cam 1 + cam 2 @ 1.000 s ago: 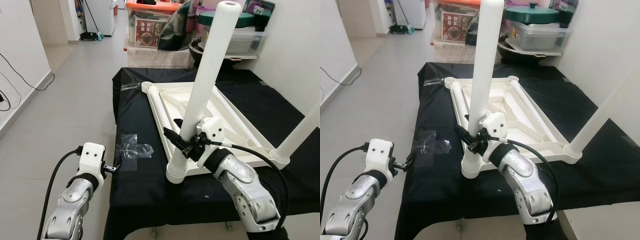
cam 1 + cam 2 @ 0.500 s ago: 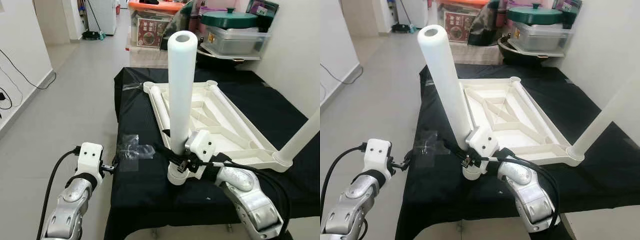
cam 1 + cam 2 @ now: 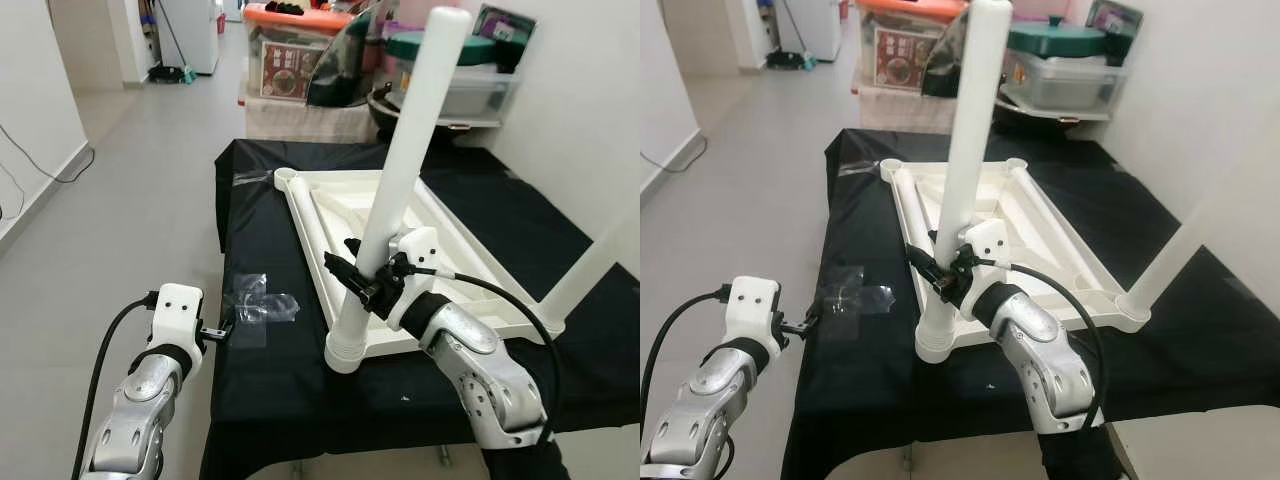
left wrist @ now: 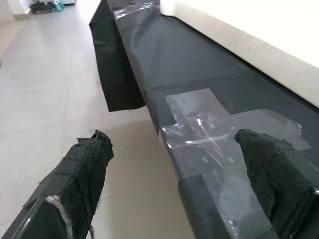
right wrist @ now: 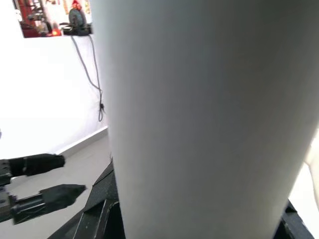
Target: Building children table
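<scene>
One white leg (image 3: 400, 180) stands tilted in the near corner socket of the upturned tabletop (image 3: 450, 270), clamped low by the right gripper (image 3: 365, 285). Unseated, it could lever out and topple. Left gripper (image 3: 222, 330) hovers open beside tape (image 3: 255, 305).

Stood in a bright room with pale grey floor tiles (image 3: 130, 190) and white walls (image 3: 40, 100). Black cloth (image 3: 270, 260) draped over a low surface, clear tape (image 3: 255, 308) stuck on it. Stacked storage boxes (image 3: 290, 50) beyond; cable (image 3: 50, 165) along the skirting.
</scene>
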Tool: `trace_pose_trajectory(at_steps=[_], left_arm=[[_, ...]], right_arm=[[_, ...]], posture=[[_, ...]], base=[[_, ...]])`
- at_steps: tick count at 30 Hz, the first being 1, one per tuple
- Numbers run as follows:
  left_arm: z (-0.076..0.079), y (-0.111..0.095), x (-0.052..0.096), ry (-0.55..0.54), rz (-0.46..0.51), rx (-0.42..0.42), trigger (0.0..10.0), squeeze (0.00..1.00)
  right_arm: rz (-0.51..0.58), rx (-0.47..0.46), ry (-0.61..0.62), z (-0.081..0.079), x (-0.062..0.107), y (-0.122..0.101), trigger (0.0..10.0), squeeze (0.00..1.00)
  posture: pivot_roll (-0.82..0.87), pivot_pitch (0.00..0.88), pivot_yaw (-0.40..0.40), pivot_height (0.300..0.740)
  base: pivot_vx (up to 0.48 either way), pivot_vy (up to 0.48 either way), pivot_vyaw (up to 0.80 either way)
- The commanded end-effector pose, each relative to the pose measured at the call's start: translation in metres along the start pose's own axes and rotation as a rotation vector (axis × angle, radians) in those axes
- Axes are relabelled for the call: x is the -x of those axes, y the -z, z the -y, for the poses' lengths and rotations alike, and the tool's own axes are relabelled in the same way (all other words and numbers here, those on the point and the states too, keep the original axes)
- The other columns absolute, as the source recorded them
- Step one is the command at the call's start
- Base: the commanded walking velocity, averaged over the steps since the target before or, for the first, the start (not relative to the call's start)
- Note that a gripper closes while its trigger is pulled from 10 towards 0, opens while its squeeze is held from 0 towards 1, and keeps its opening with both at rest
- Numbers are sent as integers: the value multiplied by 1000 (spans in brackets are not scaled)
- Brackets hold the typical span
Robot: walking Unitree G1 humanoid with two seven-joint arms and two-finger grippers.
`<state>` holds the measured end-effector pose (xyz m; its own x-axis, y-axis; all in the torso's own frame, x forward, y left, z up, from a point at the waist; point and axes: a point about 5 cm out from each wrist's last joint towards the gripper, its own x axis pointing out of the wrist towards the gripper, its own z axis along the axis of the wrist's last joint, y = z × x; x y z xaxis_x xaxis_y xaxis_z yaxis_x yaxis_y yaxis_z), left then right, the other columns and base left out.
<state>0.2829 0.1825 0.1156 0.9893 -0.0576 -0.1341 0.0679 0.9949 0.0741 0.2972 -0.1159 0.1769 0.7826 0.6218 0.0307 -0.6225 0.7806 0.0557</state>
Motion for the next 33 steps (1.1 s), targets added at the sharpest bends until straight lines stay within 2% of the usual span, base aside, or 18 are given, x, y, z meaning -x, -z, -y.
trace_pose_trajectory(at_steps=[1, 4, 8, 9, 10, 12, 13, 14, 18, 24, 27, 33], left_arm=[[-2, 5, 1, -9, -21, -6, 10000, 0], [-3, 7, 2, -17, -31, -6, 10000, 0], [-3, 8, 2, -18, -35, -4, 10000, 0], [-3, 8, 2, -18, -36, -5, 10000, 0], [-4, 8, 1, -23, -34, -4, 10000, 0], [-6, 7, 1, -33, -32, -5, 10000, 0], [-6, 7, 1, -33, -32, -5, 10000, 0], [-7, 7, 1, -41, -33, -6, 10000, 0], [-11, 8, 0, -64, -37, -9, 10000, 0], [-12, 8, -1, -82, -41, -12, 10000, 0], [-16, 10, -3, -104, -56, -13, 10000, 0], [-17, 12, -3, -116, -67, -14, 10000, 0]], right_arm=[[-206, -99, 18, -1, 6, 45, 10000, 0], [-212, -113, 11, -7, 7, 44, 10000, 0], [-240, -115, 76, -3, 8, 48, 10000, 0], [-272, -119, 158, 5, 9, 53, 10000, 0], [-288, -112, 340, 21, 13, 56, 10000, 0], [-292, -93, 580, 42, 22, 58, 10000, 0], [-292, -93, 580, 42, 22, 58, 10000, 0], [-275, -56, 674, 49, 28, 55, 10000, 0], [-222, -1, 860, 59, 39, 48, 10000, 0], [-232, 0, 922, 63, 42, 49, 10000, 0], [-275, -80, 1032, 72, 47, 57, 10000, 0], [-258, -114, 1110, 76, 47, 56, 10000, 0]], posture=[[42, 0, -96, 740], [44, 0, -98, 740], [44, 0, -98, 740], [37, 0, -93, 740], [42, 0, -96, 740], [41, 0, -96, 740], [41, 0, -96, 740], [38, 0, -94, 740], [38, 0, -93, 740], [37, 0, -91, 740], [40, 0, -93, 740], [39, 0, -93, 740]], base=[[0, 0, 0], [0, 0, 0], [0, 0, 0], [0, 0, 0], [0, 0, 0], [0, 0, 0], [0, 0, 0], [0, 0, 0], [0, 0, 0], [0, 0, 0], [0, 0, 0], [0, 0, 0]])
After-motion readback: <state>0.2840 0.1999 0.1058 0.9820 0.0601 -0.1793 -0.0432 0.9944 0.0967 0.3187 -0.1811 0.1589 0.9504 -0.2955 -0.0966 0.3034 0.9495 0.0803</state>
